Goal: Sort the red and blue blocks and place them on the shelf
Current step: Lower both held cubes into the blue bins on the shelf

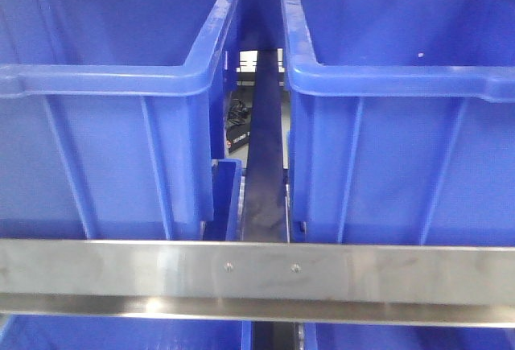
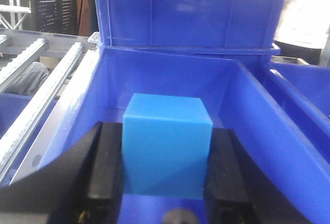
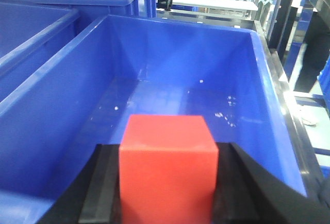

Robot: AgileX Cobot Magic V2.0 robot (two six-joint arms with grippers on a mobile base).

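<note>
red block point(image 3: 167, 167): bottom cut by the frame edge | blue block point(image 2: 166, 144): both sides covered by the pads point(image 2: 105, 167) | bin point(image 2: 247, 116) floor right below this block: hidden

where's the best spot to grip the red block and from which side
By its two opposite flat side faces. The red block is a plain cube sitting square, so parallel pads lie flush on left and right, as the right gripper has it now, coming from the near side above the bin.
</note>
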